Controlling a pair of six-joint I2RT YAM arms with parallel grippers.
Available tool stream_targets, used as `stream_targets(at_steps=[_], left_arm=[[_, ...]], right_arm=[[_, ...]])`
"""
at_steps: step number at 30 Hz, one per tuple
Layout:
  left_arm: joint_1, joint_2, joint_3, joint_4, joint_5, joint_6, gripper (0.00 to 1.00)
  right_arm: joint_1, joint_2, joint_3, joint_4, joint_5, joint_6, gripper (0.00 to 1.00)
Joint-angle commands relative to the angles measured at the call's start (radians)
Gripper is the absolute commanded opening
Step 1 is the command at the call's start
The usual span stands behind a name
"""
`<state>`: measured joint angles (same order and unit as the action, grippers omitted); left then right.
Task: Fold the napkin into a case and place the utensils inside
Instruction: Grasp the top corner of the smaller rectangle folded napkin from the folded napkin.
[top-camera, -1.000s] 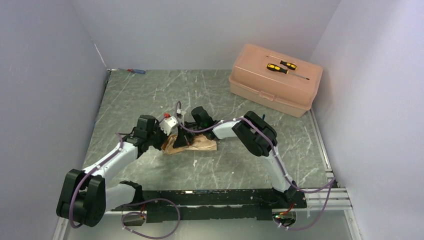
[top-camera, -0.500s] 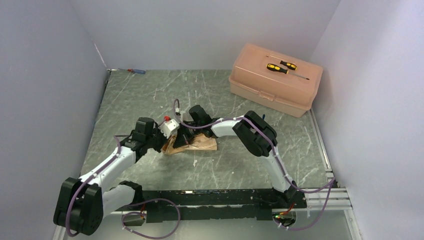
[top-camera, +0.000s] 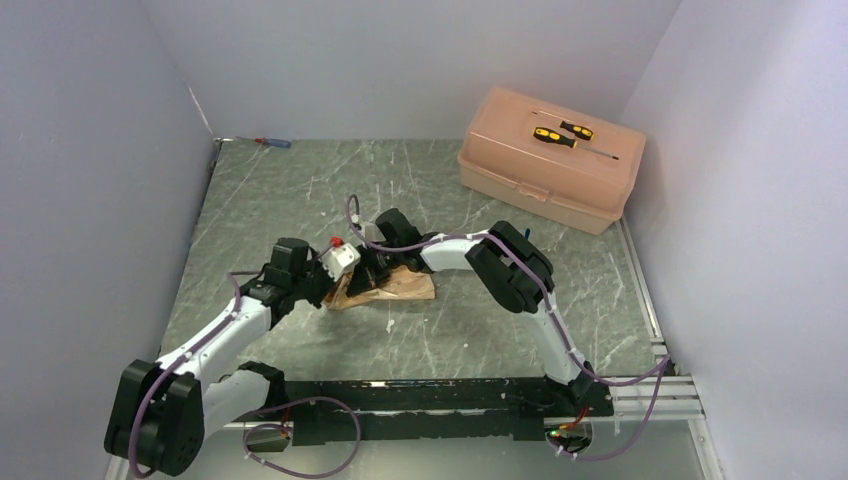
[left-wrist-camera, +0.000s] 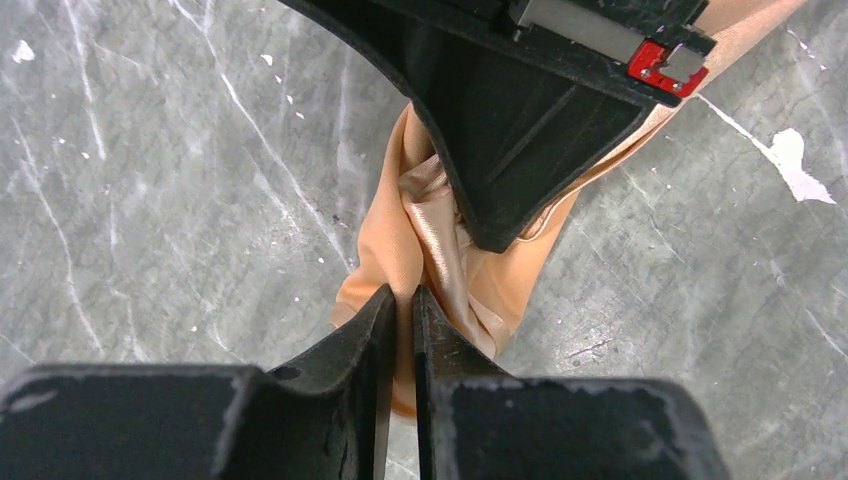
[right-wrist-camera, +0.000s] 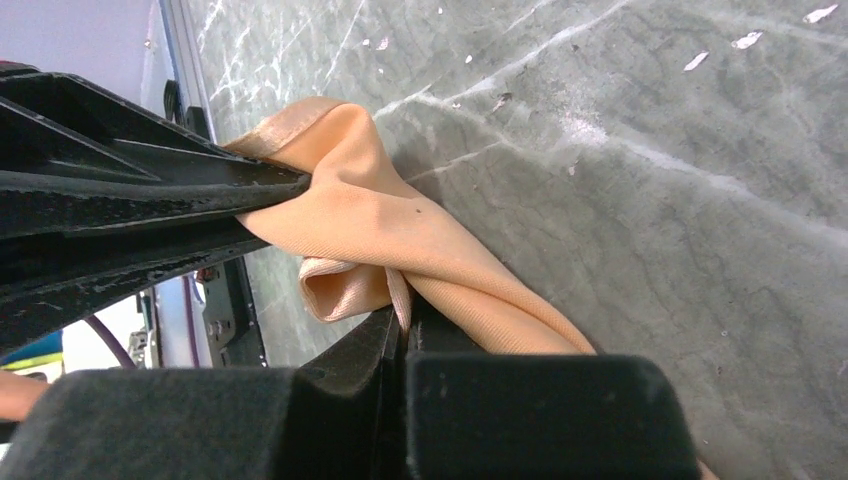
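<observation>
Your right pincer (right-wrist-camera: 402, 322) is clamped tight on a fold of the napkin (right-wrist-camera: 400, 235), probably pinning it in the middle of the table (top-camera: 300, 190) so the crease holds. Your left pincer (left-wrist-camera: 401, 300) stands a slit apart around the same end of the napkin; you cannot tell whether it grips.
</observation>
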<state>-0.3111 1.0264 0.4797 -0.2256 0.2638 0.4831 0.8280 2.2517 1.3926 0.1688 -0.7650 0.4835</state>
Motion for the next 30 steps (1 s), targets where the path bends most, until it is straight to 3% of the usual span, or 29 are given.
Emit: stream_targets(at_steps=[1,16,23,30], left_arm=[[-0.003,0.040,0.038,0.048,0.016,-0.034,0.17],[-0.010,0.088,0.105,0.040,-0.017,-0.048,0.22],[-0.011,0.006,0.140,-0.039,0.066,-0.045,0.31],[-0.017,0.004,0.063,0.052,0.059,0.003,0.33]], right_arm=[[-0.006,0.051,0.012,-0.109,0.071,0.011,0.00],[-0.011,0.095,0.032,-0.159,0.129,0.021,0.00],[-0.015,0.088,0.018,-0.143,0.134,0.023,0.08],[-0.015,0.087,0.024,-0.159,0.145,0.025,0.14]])
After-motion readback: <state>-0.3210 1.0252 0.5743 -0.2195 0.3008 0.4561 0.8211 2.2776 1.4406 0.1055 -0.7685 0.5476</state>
